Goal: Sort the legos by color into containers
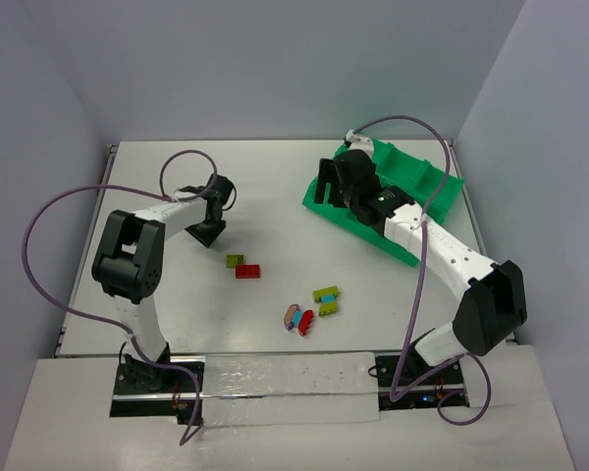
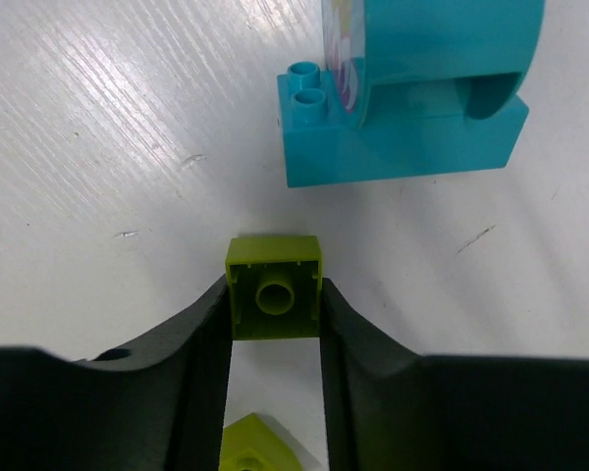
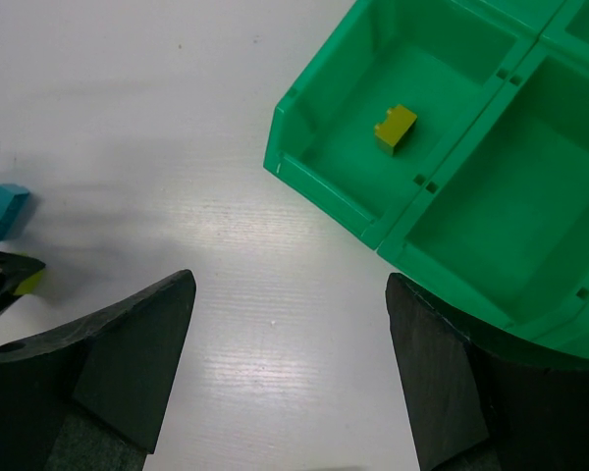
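In left wrist view, left gripper (image 2: 275, 304) pinching olive brick (image 2: 274, 267)

White table (image 1: 275, 196); pale lavender-grey walls (image 1: 275, 59) on three sides.

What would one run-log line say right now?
left gripper: shut on olive-yellow square plastic brick | right gripper: open, near bright green plastic tray | tray: one olive brick inside

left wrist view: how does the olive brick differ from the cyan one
The olive brick is small and square; the cyan brick is larger and arched. The olive brick is pinched in the left claw; the cyan brick lies free. The olive brick shows a hollow underside, the cyan brick two studs. Both are legos.
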`<state>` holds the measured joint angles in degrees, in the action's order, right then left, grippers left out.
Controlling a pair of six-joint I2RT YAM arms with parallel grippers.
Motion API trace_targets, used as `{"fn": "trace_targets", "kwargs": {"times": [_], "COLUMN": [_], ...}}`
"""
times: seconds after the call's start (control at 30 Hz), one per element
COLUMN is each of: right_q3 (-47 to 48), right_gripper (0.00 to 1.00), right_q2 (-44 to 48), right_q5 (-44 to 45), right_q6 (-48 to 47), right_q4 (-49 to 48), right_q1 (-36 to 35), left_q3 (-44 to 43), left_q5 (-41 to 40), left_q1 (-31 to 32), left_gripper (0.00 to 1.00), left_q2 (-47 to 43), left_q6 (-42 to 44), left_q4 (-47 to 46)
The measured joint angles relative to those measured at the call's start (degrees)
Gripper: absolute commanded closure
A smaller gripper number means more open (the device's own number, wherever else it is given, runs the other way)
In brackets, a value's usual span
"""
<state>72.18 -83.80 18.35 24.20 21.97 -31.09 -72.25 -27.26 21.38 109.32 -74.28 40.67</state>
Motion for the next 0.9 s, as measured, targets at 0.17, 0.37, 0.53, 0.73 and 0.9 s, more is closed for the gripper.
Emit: {"fn": "trace_targets", "kwargs": {"times": [0.17,0.37,0.53,0.73,0.9], "right_q3": [-0.7,-2.7,-6.0,-11.4,-14.4], "right_gripper": [0.14,0.14,0.14,0.14,0.14], "right_q2": [0.2,4.3,13.5,28.5,38.9], "right_q5": [0.0,1.1,5.2,10.3,12.8], "right_q6": [0.1,0.4,0.4,0.4,0.7], "right_q4": [0.2,0.9,3.0,5.9,8.0], "right_q1": [0.0,0.0,0.2,2.2,2.8], "left_q3": [-0.5,-7.9,-18.0,-34.7,-50.3], "left_q5": [-0.7,-1.1,7.4,17.8,22.7], "left_q1": [1.4,7.9,13.4,16.6,18.4], "left_gripper": [0.80,0.80,0.85,0.85,0.83], "left_q2": [0.0,-0.3,-0.4,6.1,17.1], "left_q6": [3.5,14.0,25.2,32.0,34.1], "left_q4": [0.3,1.0,-5.0,-9.2,-10.2]}}
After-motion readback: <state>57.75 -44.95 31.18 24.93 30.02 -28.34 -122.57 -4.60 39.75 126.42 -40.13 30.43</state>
